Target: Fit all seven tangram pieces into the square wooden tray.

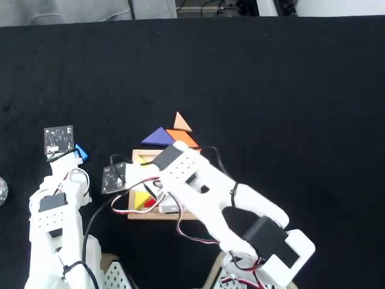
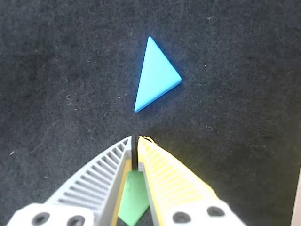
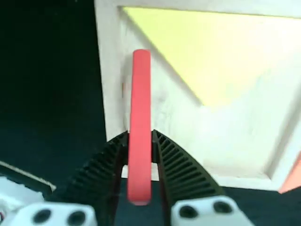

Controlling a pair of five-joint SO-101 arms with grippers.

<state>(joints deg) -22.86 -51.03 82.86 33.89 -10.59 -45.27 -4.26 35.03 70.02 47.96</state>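
Your right end effector (image 3: 140,135) is clamping the red piece (image 3: 140,94) edge-up over the tray (image 3: 109,70); your left end effector (image 2: 136,140) is hanging closed near the blue triangle (image 2: 155,75).

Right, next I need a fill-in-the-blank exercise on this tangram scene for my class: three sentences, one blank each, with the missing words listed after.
1. The right end effector is shut on a tangram piece whose colour is ___.
2. Inside the wooden tray lies a flat piece coloured ___.
3. The left end effector is shut above the black cloth, near a lone triangle coloured ___.
Missing words: red; yellow; blue.
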